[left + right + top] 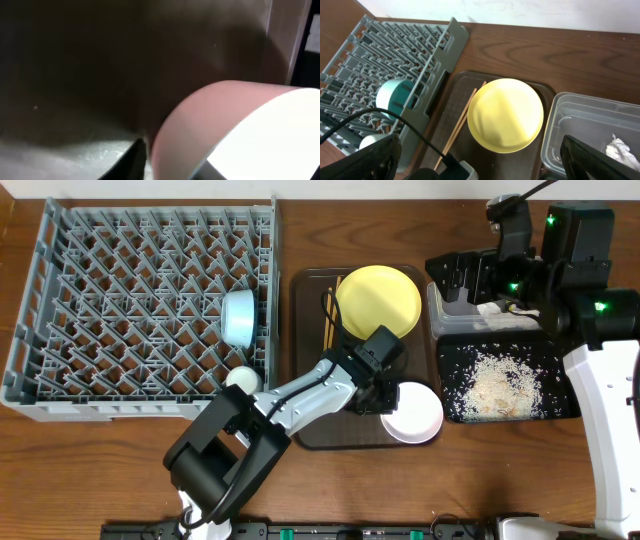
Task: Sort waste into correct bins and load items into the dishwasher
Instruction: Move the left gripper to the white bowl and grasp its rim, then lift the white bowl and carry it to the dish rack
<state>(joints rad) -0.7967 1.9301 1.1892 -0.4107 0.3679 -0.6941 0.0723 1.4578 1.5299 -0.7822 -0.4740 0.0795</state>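
My left gripper (388, 398) is shut on the left rim of the white bowl (415, 415), which sits at the brown tray's front right corner; the bowl fills the lower right of the left wrist view (235, 130). My right gripper (462, 280) hangs open and empty over the clear tub (436, 305), and its spread fingers frame the right wrist view (485, 165). The white tissue (620, 150) lies in the tub. Rice scraps (500, 385) lie in the black tray (450, 360). The yellow plate (378, 300) and chopsticks (328, 310) rest on the brown tray. The light blue bowl (240, 317) and small white cup (243, 378) are in the grey rack (120, 300). The wrapper is out of view.
The brown serving tray (310, 410) lies between the rack and the two bins. The left arm reaches across the tray's front half from the table's front edge. The right arm's base stands at the far right.
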